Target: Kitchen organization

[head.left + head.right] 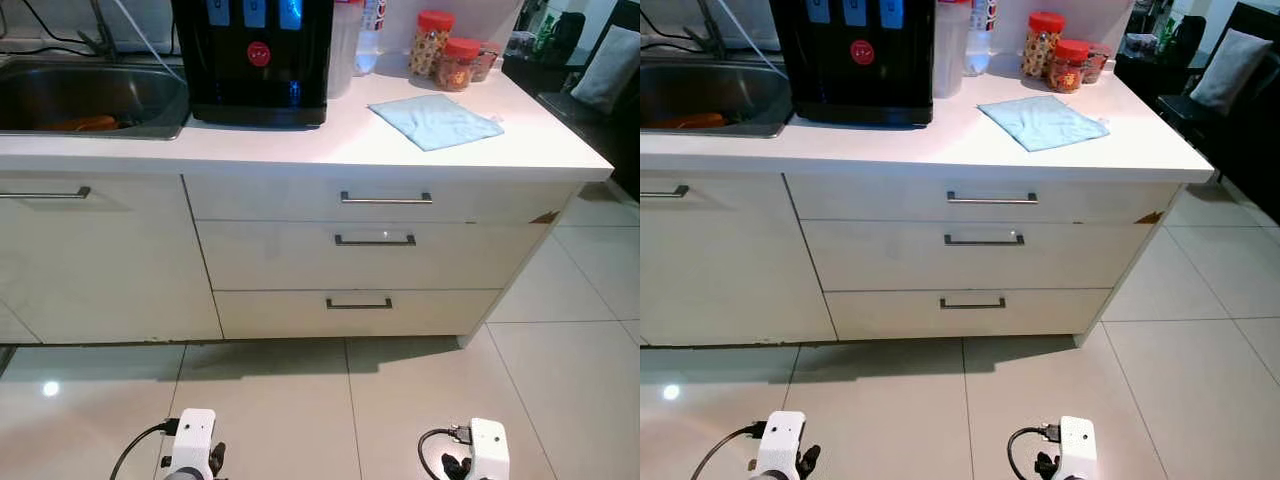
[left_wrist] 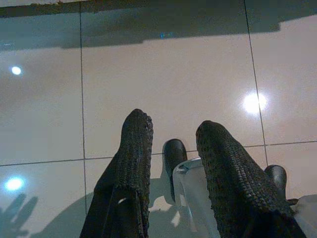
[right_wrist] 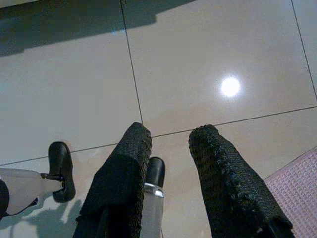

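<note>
Progress unclear: blue cloth (image 1: 436, 121) lies flat near the surface's (image 1: 300, 140) right edge, jars (image 1: 447, 52) at back, drawers (image 1: 375, 240) shut; left end effector (image 2: 171, 148) and right end effector (image 3: 171, 148) hang spread, empty.

- Left gripper (image 2: 173, 131): two long black fingers (image 2: 132, 163) with a knobbly textured surface, spread apart with a clear gap between the tips, holding nothing.
- Beneath them: glossy beige tiled floor (image 2: 148, 74), thin dark grout lines, several bright round light reflections.
- Between and below the fingers: pale silver robot leg part (image 2: 193, 193) with dark rounded feet (image 2: 174, 157) resting on the tiles.
- Dark shadow band (image 2: 148, 22) across the far tiles.
</note>
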Motion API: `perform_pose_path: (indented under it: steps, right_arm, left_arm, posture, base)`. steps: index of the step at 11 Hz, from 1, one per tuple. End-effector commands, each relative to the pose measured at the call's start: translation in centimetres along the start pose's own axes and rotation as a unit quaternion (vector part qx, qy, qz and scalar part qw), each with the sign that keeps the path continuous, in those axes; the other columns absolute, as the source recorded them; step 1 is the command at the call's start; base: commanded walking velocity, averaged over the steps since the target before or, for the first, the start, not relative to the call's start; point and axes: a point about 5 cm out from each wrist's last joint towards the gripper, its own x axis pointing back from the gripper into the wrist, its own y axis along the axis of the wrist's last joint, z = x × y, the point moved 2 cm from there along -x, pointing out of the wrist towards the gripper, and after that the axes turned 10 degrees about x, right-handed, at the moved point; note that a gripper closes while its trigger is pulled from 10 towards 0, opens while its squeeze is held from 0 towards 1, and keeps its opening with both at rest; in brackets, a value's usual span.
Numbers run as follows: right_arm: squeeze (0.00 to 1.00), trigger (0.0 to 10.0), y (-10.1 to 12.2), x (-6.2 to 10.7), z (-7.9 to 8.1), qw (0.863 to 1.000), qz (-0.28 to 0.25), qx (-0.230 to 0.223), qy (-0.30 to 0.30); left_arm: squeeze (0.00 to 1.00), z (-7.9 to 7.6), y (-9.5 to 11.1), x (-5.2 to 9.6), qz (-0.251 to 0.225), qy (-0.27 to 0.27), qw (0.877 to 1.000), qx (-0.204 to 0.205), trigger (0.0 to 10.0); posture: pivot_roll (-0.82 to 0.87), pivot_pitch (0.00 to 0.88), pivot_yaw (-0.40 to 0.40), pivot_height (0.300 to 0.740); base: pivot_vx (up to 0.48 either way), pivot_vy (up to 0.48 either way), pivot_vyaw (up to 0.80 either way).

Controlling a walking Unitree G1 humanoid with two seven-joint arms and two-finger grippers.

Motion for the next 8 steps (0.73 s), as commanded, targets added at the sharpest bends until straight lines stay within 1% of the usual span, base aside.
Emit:
perform_pose_path:
  steps: [1, 8]
  right_arm:
    - [0.0, 10.0, -0.38, 0.08, -0.16, 1.0, 0.007, -0.005, -0.003]
    - [0.0, 10.0, -0.5, 0.11, -0.15, 1.0, 0.008, -0.01, -0.002]
  left_arm:
    - [0.0, -0.01, -0.09, 0.01, 0.002, 0.001, 1.0, 0.0, 10.0]
    - [0.0, -0.19, 0.09, -0.06, 0.0, -0.001, 1.0, 0.004, 10.0]
  posture:
    - [0.17, 0.006, -0.054, 0.74]
    - [0.17, 0.007, -0.054, 0.74]
  base:
    - [0.0, 0.0, 0.0]
    - [0.0, 0.0, 0.0]
